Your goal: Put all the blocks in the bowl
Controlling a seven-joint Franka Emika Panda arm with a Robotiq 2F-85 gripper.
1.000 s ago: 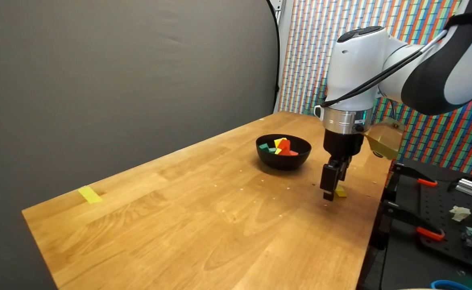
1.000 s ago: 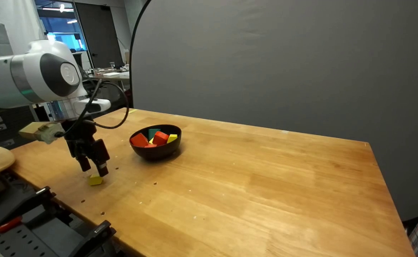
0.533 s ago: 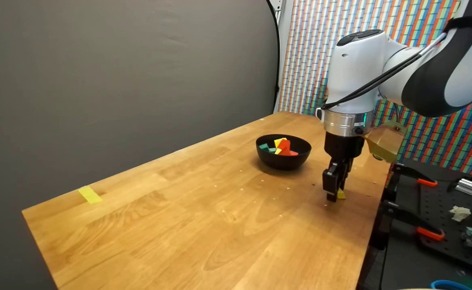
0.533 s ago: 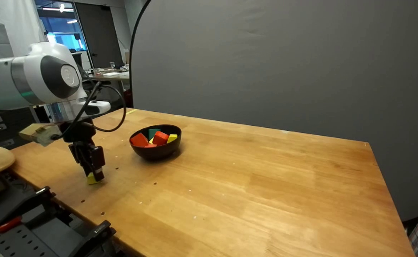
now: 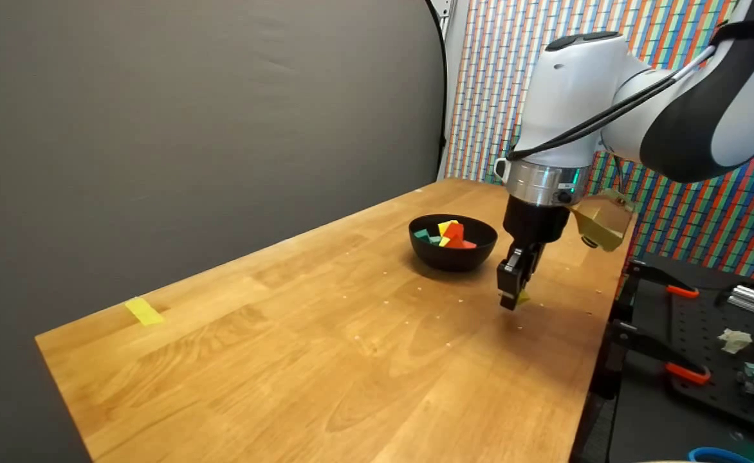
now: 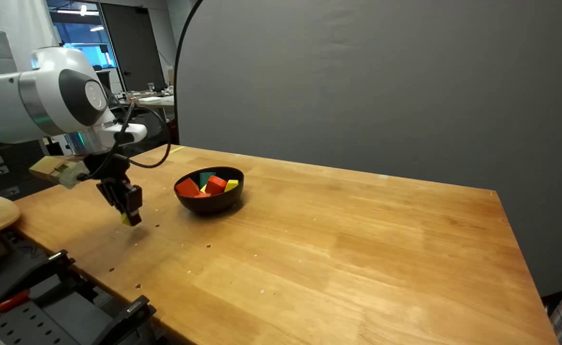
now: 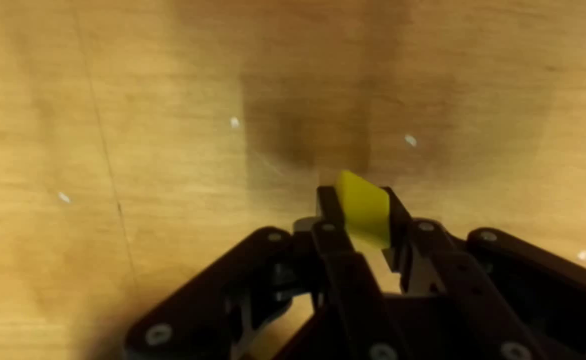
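1. Jaws: clenched on a yellow block (image 7: 365, 212), one on each side of it; the block sits askew between them in the wrist view.
2. Worktop (image 5: 300, 360): pale wood, beneath the raised jaws. A dark shadow (image 6: 138, 234) falls on it below the gripped block, which hangs clear of the surface in both exterior views.
3. Bowl (image 5: 452, 260): black, round and upright on the worktop, near the jaws but not touching them.
4. Contents of the bowl: red blocks (image 6: 215, 185), a green block (image 6: 207, 178) and another yellow block (image 6: 232, 185), heaped together; some are partly hidden, so their number cannot be told.
5. Yellow strip (image 5: 144, 311): flat on the worktop near a corner, well apart from the bowl.
6. Arm (image 5: 563, 103): white, its lower end leaning slightly.
7. Grey backdrop (image 6: 381, 86): behind the worktop.
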